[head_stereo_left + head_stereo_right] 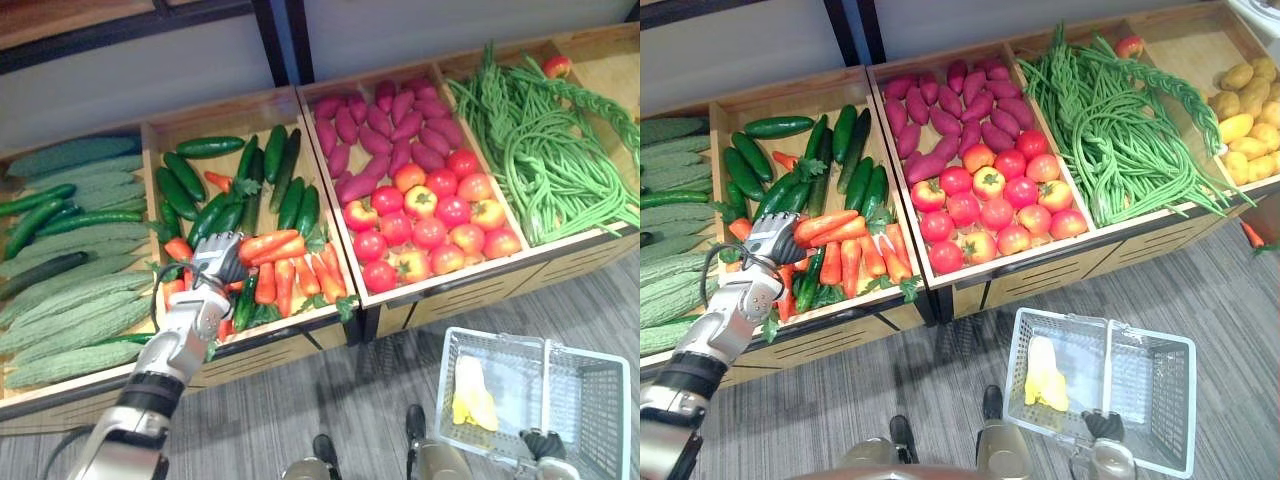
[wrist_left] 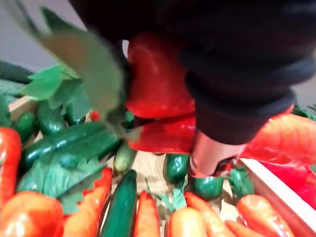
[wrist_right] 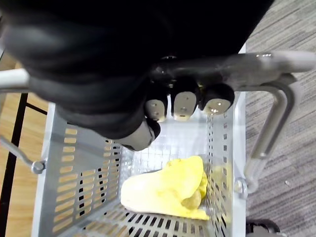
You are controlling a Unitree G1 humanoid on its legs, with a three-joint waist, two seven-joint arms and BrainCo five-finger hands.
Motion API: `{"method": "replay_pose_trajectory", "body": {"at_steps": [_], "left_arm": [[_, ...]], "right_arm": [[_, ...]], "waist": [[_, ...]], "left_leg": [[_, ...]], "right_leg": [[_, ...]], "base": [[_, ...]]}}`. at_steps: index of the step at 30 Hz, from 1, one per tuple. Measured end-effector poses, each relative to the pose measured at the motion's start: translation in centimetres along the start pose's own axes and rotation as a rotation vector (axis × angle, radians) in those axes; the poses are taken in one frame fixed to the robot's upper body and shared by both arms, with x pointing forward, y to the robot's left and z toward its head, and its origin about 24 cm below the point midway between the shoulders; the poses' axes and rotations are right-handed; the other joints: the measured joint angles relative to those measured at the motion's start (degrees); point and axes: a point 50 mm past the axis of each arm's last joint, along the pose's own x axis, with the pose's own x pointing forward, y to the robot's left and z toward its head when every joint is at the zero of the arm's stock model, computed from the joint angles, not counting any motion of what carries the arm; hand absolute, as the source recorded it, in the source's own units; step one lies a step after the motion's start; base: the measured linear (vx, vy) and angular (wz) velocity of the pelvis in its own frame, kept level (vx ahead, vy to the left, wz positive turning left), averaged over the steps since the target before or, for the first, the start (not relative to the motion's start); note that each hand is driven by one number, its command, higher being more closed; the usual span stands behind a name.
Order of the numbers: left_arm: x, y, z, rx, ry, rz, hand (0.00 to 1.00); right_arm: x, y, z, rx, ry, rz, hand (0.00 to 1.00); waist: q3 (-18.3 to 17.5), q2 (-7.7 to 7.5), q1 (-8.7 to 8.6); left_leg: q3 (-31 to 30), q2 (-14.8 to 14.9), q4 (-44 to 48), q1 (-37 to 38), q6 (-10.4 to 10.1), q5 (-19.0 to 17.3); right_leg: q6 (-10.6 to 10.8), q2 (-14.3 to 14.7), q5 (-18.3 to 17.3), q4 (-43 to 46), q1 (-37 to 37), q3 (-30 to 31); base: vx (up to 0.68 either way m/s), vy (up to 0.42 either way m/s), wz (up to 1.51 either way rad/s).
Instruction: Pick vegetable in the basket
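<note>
The left arm (image 1: 175,350) reaches forward and stretches out well to the left of the basket (image 1: 600,400) and beyond it. The left hand (image 1: 215,262) hangs palm down at its end, fingers curled round two carrots (image 1: 268,245). The right hand (image 3: 185,102) sits above the basket's near edge, its fingers and thumb wrapped round the handle (image 3: 261,61).

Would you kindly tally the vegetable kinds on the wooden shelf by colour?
Green: 3 (bumpy bitter gourds, smooth cucumbers, long string beans)
Red or orange: 2 (round tomatoes, tapered carrots)
Purple: 1 (sweet potatoes)
Yellow: 1 (potatoes)
Total: 7
</note>
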Motion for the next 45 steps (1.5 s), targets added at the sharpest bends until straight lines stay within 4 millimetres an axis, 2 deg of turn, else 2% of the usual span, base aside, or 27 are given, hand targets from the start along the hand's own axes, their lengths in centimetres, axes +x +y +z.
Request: {"method": "replay_pose_trajectory", "body": {"at_steps": [3,5,9,11,13,14,16,17,19,25,30,34,37,41,45], "left_arm": [[-0.6,0.5,0.9,-0.006,-0.076,0.009,1.00],[-0.9,0.8,1.4,-0.004,-0.122,0.011,1.00],[-1.5,1.0,2.3,-0.013,-0.178,0.009,1.00],[-1.9,1.1,3.2,-0.022,-0.229,0.003,1.00],[-2.3,1.3,5.0,-0.056,-0.332,-0.010,1.00],[-2.4,1.4,5.4,-0.060,-0.360,-0.016,1.00],[-3.0,1.8,7.3,-0.091,-0.471,-0.025,1.00],[-3.2,1.9,7.8,-0.117,-0.499,-0.033,1.00],[-4.1,2.1,9.8,-0.197,-0.622,-0.085,1.00],[-5.4,1.0,14.7,-0.273,-0.873,-0.233,1.00],[-6.0,-0.2,16.8,-0.290,-0.965,-0.321,1.00],[-6.6,-2.3,19.0,-0.326,-1.013,-0.420,1.00],[-7.2,-3.4,20.3,-0.352,-1.040,-0.479,1.00],[-8.3,-4.9,21.6,-0.374,-1.066,-0.556,1.00],[-9.1,-6.5,22.8,-0.395,-1.067,-0.635,1.00]], "right_arm": [[0.4,-2.6,0.2,-0.054,0.000,-0.061,1.00],[0.6,-4.3,0.4,-0.150,0.002,-0.087,1.00],[1.1,-6.0,2.3,-0.241,-0.045,-0.086,1.00],[1.4,-6.6,4.1,-0.322,-0.099,-0.075,1.00],[1.5,-7.5,7.1,-0.465,-0.203,-0.061,1.00],[1.4,-7.6,7.9,-0.503,-0.230,-0.057,1.00],[0.9,-8.1,11.0,-0.642,-0.351,-0.033,1.00],[0.7,-8.2,11.8,-0.669,-0.381,-0.024,1.00],[-0.2,-7.7,14.3,-0.777,-0.499,0.016,1.00],[-2.1,-4.5,16.5,-0.970,-0.665,0.192,1.00],[-3.7,-1.6,16.9,-1.033,-0.768,0.347,1.00],[-5.0,0.7,16.4,-1.093,-0.817,0.500,1.00],[-5.4,1.2,17.2,-1.117,-0.847,0.528,1.00],[-5.9,1.6,17.1,-1.178,-0.846,0.583,1.00],[-6.2,1.8,17.7,-1.146,-0.839,0.615,1.00]], "waist": [[-1.1,0.23,-0.12],[-2.3,0.13,-0.12],[-2.7,0.15,-0.29],[-3.0,0.00,-0.24],[-3.3,-0.05,-0.45],[-3.3,-0.09,-0.50],[-3.7,-0.15,-1.61],[-3.8,-0.21,-1.80],[-4.4,-0.39,-1.88],[-6.4,-1.33,-2.19],[-6.9,-1.22,-3.21],[-6.9,-1.21,-3.42],[-6.9,-1.19,-3.43],[-7.2,-1.39,-3.60],[-7.3,-1.56,-4.63]], "left_leg": [[0.4,-0.6,-1.0,1.7,0.0,0.0],[1.4,-0.7,-1.4,2.7,0.0,0.0],[5.4,-1.0,-2.0,5.2,0.4,-0.7],[8.5,-0.9,-1.8,6.5,0.3,-1.6],[12.7,-1.2,-1.5,8.0,0.2,-2.8],[13.7,-1.2,-1.2,8.4,0.1,-3.2],[17.5,-1.0,0.1,9.8,-0.1,-4.9],[18.6,-0.9,0.5,10.2,-0.2,-5.3],[23.0,-0.1,2.8,11.1,-0.7,-7.3],[28.6,2.6,8.6,12.0,-1.6,-11.2],[30.6,3.9,11.3,12.0,-2.0,-12.7],[31.9,5.0,13.7,12.0,-2.1,-14.0],[33.0,5.3,15.0,12.0,-2.0,-14.9],[33.4,5.3,15.4,12.0,-2.0,-15.2],[33.4,5.3,15.5,11.9,-2.0,-15.4]], "right_leg": [[0.1,0.0,0.1,-0.4,1.1,0.5],[0.2,0.3,0.7,-1.4,1.7,1.8],[0.4,1.1,2.2,-2.3,1.7,6.5],[0.7,1.7,3.3,-3.2,1.7,10.0],[1.3,2.4,4.6,-4.2,1.7,14.5],[1.5,2.6,4.8,-4.3,1.7,15.5],[2.0,3.1,5.2,-4.3,1.7,19.2],[2.2,3.6,5.3,-4.3,1.7,20.2],[2.6,4.6,5.7,-4.3,1.6,24.1],[2.7,6.8,6.2,-3.8,1.3,28.3],[2.7,7.7,6.2,-2.9,0.6,29.4],[2.7,8.4,6.1,-2.1,0.5,30.3],[2.7,8.5,6.1,-1.8,-0.1,31.1],[2.7,8.6,6.1,-1.7,-0.1,31.5],[2.7,8.5,6.1,-1.7,-0.2,31.4]], "base": [[0.03,0.026,-0.08],[0.01,0.022,-0.28],[-0.03,0.015,-0.67],[-0.06,0.003,-0.86],[-0.08,0.003,-0.93],[-0.07,0.005,-0.94],[-0.05,-0.002,-0.85],[-0.03,-0.006,-0.90],[-0.02,-0.009,-0.92],[0.04,-0.013,-0.47],[0.05,0.013,-0.19],[0.01,0.019,-0.14],[0.01,0.031,-0.16],[0.02,0.042,-0.07],[0.06,0.049,0.00]]}}
